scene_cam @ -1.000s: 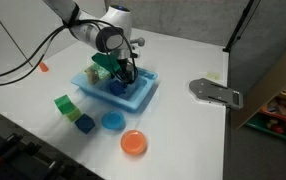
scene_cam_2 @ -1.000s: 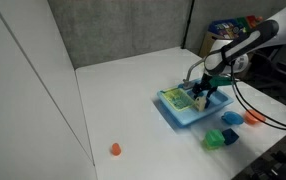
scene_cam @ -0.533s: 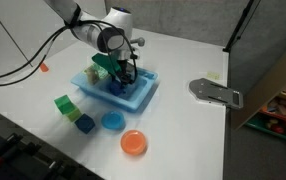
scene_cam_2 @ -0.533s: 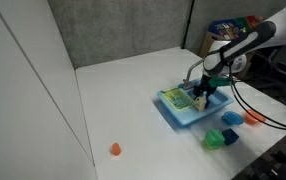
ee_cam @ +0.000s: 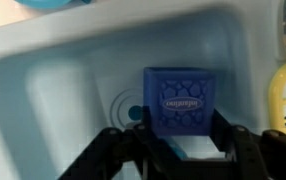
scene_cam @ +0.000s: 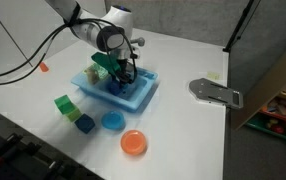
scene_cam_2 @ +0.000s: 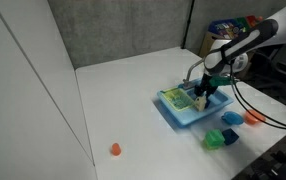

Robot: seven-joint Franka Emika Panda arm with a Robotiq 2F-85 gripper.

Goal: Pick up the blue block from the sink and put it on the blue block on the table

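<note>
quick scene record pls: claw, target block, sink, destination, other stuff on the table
claw: down inside the sink, straddling the block; contact unclear
target: blue block, sitting on the sink floor by the drain
sink: light blue tub on the white table
destination: second blue block, on the table in front of the sink, near a green block
other: blue dish, orange dish
task state: block not yet lifted
</note>
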